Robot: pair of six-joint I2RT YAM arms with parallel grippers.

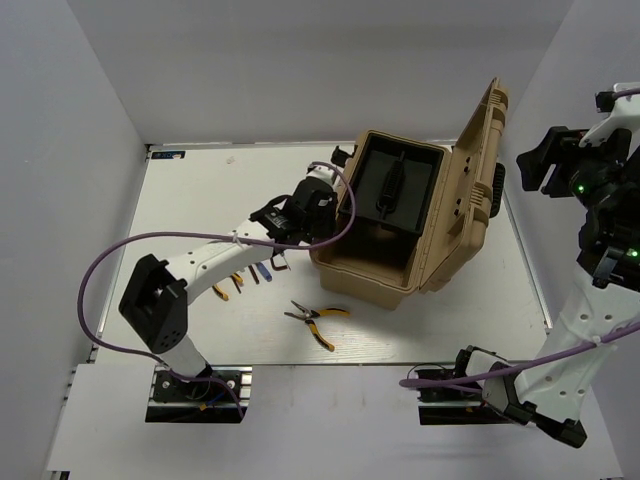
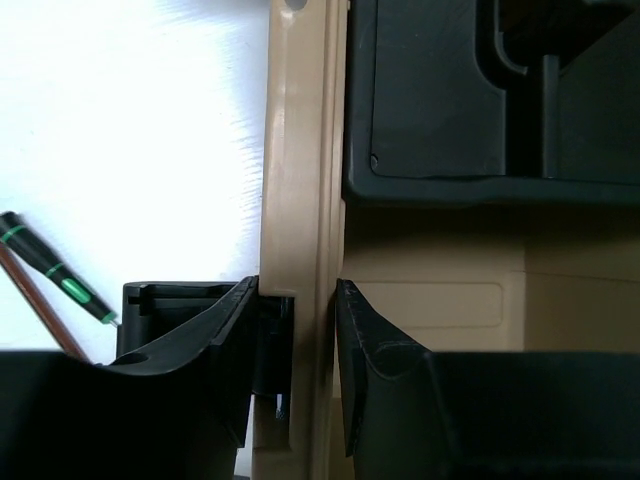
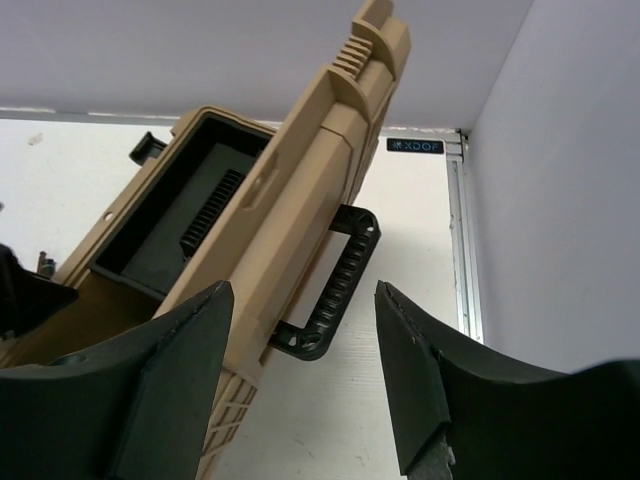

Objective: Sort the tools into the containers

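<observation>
White table [image 1: 200, 200] | left gripper [image 2: 298, 300] pinched the toolbox [image 1: 370, 275] wall, frame centre | right gripper [image 3: 305, 300] hung spread, empty — right edge | risk was a tug tipping toolbox, dumping its tray [image 1: 395, 185]

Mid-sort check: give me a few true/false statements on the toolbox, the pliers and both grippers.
1. The toolbox lid stands open. True.
2. The yellow-handled pliers lie inside the toolbox. False: they lie on the table, in front of it.
3. The left gripper grips the toolbox's side wall, one finger on each side. True.
4. The right gripper is clamped on the lid. False: it is open and holds nothing.
5. A black tray sits in the toolbox. True.
</observation>
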